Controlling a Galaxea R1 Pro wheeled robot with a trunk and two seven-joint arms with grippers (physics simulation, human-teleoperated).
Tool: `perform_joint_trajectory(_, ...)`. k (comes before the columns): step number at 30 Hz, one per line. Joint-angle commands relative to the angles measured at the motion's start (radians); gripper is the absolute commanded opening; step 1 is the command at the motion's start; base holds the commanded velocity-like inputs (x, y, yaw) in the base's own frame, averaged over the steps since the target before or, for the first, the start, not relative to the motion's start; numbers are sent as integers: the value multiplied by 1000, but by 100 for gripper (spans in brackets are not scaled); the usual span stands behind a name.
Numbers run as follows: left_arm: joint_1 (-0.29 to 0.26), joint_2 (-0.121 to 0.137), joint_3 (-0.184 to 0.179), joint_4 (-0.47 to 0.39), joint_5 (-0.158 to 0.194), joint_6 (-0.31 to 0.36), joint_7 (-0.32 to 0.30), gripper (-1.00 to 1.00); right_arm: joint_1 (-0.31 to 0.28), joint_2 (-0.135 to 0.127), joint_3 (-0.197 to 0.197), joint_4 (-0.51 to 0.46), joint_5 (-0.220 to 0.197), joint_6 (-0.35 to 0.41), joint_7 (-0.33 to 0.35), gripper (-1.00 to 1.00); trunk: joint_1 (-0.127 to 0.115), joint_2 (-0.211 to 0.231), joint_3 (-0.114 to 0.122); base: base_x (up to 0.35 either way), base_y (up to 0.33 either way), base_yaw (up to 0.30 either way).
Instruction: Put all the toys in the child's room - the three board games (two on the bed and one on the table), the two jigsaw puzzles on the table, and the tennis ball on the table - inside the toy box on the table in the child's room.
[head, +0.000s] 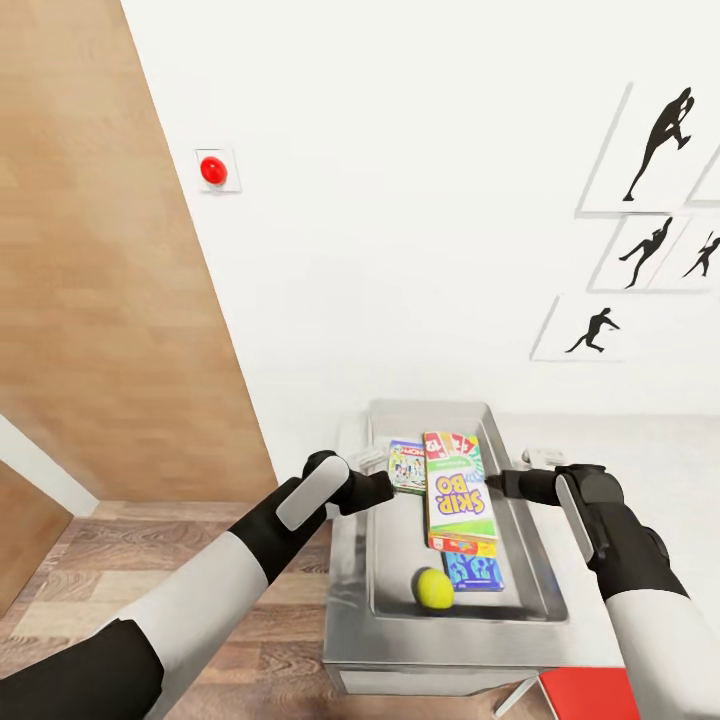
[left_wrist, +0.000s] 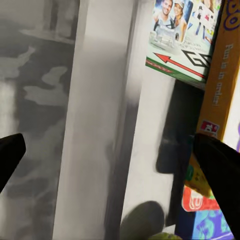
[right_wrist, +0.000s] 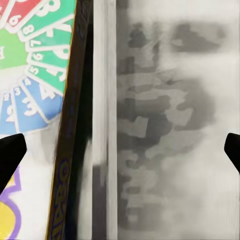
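The left gripper (head: 385, 487) hangs over the left rim of the toy box (head: 545, 570), its fingers (left_wrist: 220, 162) spread wide with nothing between them. Just beside it, inside the box, lies the Monopoly game (head: 407, 465), and next to that the Skip-Bo game (head: 459, 490). The right gripper (head: 497, 485) hovers over the opposite rim, its fingers also spread and empty, with the Skip-Bo box close by toward the middle. The blue game (head: 474, 571) lies under the Skip-Bo's near end, and the tennis ball (head: 434, 588) rests beside it on the box floor. The toy box sits on the table (head: 640, 450) by the white wall (head: 420, 250).
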Motion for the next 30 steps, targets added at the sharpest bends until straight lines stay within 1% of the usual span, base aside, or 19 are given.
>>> perform_joint_trajectory(1,-1,0,-2,-1,8,0,9,100,-1,0,-1,-1,0,5,1,100,1,-2,-2,0,0,0)
perform_joint_trajectory(19,-1,0,2,-1,8,-1,9,100,-1,-3,-1,-1,-2,6,3,100,1,-2,-2,0,0,0)
perform_joint_trajectory(23,-1,1,3,-12,8,-1,14,100,0,-6,-2,-15,-4,6,5,100,1,-2,-2,0,0,0)
perform_joint_trajectory(26,4,8,2,-64,7,-2,18,100,3,-9,-2,-55,-6,6,7,100,1,-2,-2,0,0,0)
perform_joint_trajectory(27,4,8,2,-64,7,-2,18,100,3,-9,-2,-55,-6,6,7,100,1,-2,-2,0,0,0)
perform_joint_trajectory(30,28,28,2,-162,6,-4,25,100,18,-11,-4,-123,-7,8,9,100,1,-2,-2,0,0,0)
